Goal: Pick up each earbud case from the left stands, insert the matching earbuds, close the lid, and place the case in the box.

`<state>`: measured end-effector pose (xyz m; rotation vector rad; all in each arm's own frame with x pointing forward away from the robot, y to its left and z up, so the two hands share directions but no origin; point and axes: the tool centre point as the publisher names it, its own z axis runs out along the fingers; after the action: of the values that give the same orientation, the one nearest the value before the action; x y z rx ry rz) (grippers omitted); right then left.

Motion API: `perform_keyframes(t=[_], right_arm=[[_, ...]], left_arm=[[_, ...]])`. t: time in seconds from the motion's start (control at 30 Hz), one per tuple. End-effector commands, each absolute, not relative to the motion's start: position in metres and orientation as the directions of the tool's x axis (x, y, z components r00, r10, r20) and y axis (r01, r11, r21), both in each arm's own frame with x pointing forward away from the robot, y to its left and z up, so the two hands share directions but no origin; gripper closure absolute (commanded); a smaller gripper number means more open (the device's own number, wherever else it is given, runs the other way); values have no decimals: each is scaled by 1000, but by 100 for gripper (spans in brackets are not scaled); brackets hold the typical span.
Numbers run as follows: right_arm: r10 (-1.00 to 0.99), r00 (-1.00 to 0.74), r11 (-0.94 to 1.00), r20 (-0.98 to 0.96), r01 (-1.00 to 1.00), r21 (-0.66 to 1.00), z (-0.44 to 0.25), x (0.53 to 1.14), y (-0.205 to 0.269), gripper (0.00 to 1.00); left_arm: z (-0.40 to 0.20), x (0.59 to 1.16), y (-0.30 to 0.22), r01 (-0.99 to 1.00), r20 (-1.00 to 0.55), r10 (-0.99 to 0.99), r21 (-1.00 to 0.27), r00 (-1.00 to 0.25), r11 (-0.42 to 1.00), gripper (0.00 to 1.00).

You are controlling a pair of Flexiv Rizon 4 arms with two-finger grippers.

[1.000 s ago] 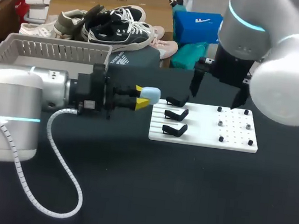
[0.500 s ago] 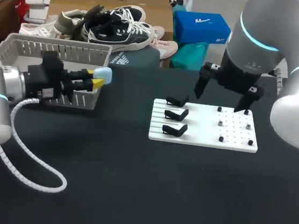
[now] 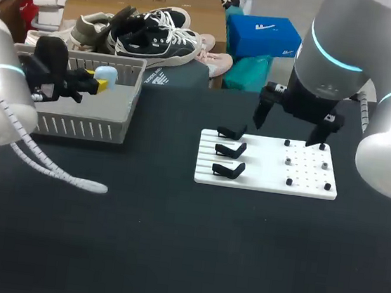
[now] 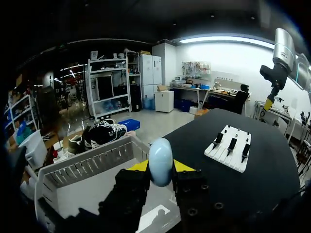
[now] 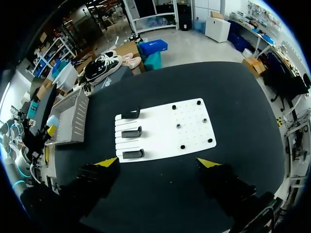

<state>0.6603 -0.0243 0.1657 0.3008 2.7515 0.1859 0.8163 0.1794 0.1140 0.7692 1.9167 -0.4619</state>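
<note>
My left gripper [image 3: 103,79] is shut on a pale blue earbud case [image 3: 106,74], lid closed, and holds it over the grey basket [image 3: 85,127]. In the left wrist view the earbud case [image 4: 161,161] stands upright between the yellow-tipped fingers of the left gripper [image 4: 161,166], above the basket's floor [image 4: 92,191]. The white fixture plate [image 3: 268,164] carries three empty black stands [image 3: 230,150] on its left half. My right gripper [image 3: 290,132] hangs open above the plate's far edge. The right wrist view looks down on the plate [image 5: 165,128] from high up, between the wide-open tips of the right gripper [image 5: 158,162].
The plate's right half [image 3: 308,164] has small black and silver pegs. The basket sits at the table's far left edge, with shoes and boxes behind it off the table. Black tabletop [image 3: 191,245] stretches in front of the plate.
My left arm has swung left with the case, from beside the stands to over the basket. The right arm shifted a little right early on, then stayed still.
</note>
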Motion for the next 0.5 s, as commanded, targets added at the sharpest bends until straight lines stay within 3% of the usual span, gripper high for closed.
perform_keyframes(t=[0.03,0.1,0.13,0.17,0.2,0.23,0.5], right_arm=[[237,-904,968,-355,186,171,164,657,-25,0],[237,-904,968,-355,186,171,164,657,-25,0],[237,-904,968,-355,186,171,164,657,-25,0],[237,-904,968,-355,186,171,164,657,-25,0],[237,-904,968,-355,186,171,164,657,-25,0],[237,-904,968,-355,186,171,164,657,-25,0],[237,-904,968,-355,186,171,164,657,-25,0]], left_arm=[[106,831,177,438,-851,345,154,-396,885,100],[103,833,180,426,-843,344,154,-415,891,100],[103,833,180,426,-842,342,151,-418,892,86],[102,833,180,425,-841,341,150,-420,893,61],[103,832,180,425,-842,340,148,-420,893,9],[105,830,178,431,-843,345,153,-412,889,0],[117,810,169,445,-856,360,176,-372,878,0]])
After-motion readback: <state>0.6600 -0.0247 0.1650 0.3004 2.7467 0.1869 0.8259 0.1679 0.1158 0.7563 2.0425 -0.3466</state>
